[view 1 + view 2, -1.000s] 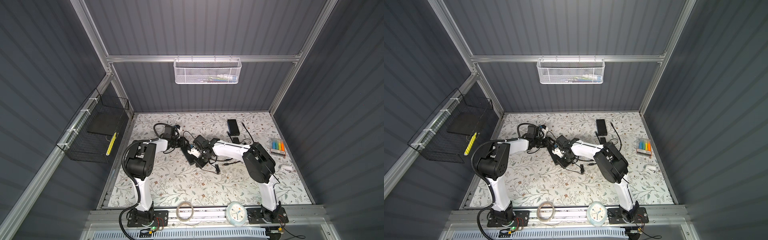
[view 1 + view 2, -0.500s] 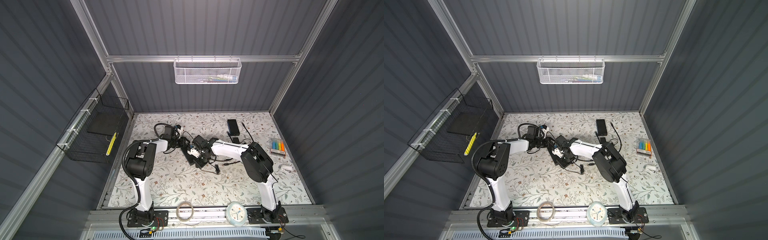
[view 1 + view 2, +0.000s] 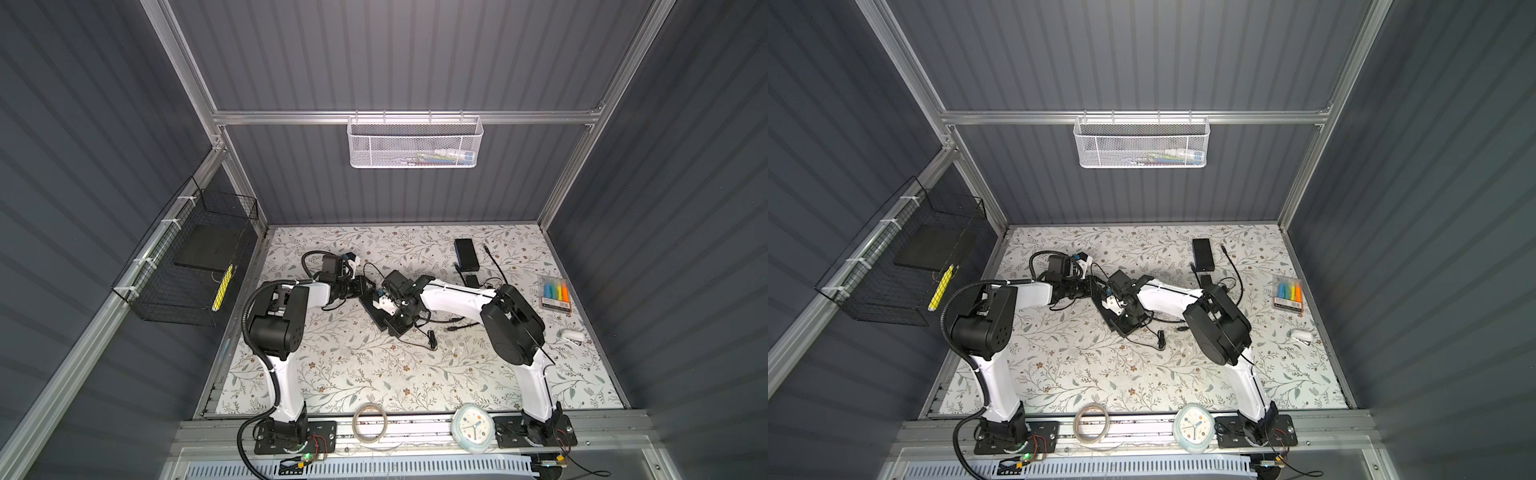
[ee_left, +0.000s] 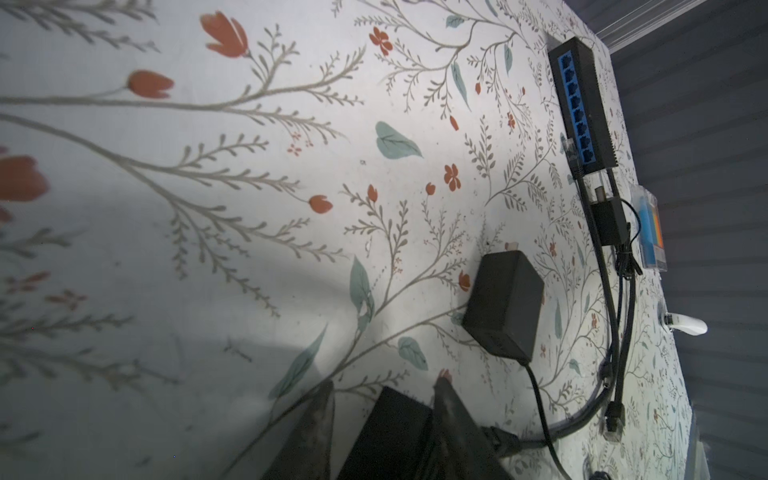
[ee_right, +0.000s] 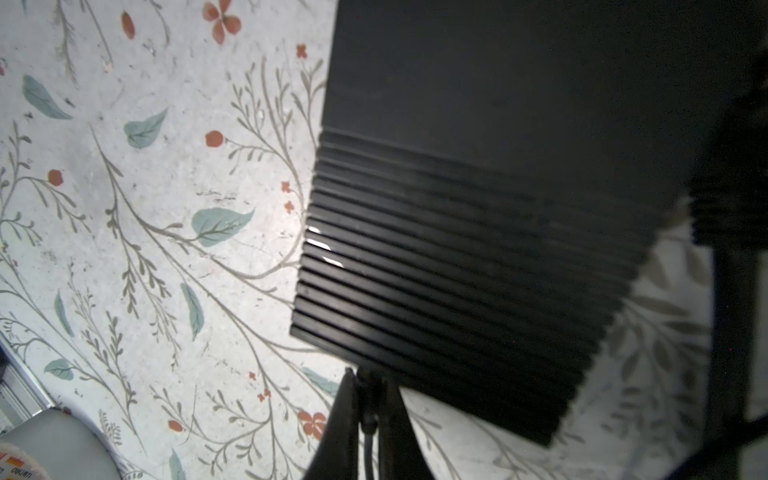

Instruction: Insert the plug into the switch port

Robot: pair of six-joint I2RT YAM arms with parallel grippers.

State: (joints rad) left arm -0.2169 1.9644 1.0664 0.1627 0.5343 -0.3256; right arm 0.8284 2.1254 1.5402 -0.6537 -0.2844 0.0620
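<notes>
A black switch (image 3: 384,325) (image 3: 1115,325) with a ribbed top (image 5: 478,249) lies slantwise in the middle of the floral table. My left gripper (image 3: 360,289) (image 4: 384,390) is shut on its far-left end (image 4: 395,436). At the opposite edge my right gripper (image 3: 405,318) (image 5: 370,374) is shut on a small black plug (image 5: 368,386). The plug's tip touches that ribbed edge, and its cable (image 5: 368,449) trails back between the fingers. The port itself is hidden in every view.
Another black box with a row of blue ports (image 4: 579,104) (image 3: 466,252) sits at the back right with cables in it. A power brick (image 4: 503,307) and loose cables (image 3: 432,341) lie near. Highlighters (image 3: 555,293), a white object (image 3: 573,336), a clock (image 3: 473,428) and a tape roll (image 3: 370,424) ring the table.
The right arm's elbow has shifted slightly to the left. Both grippers and the switch have also shifted slightly to the left.
</notes>
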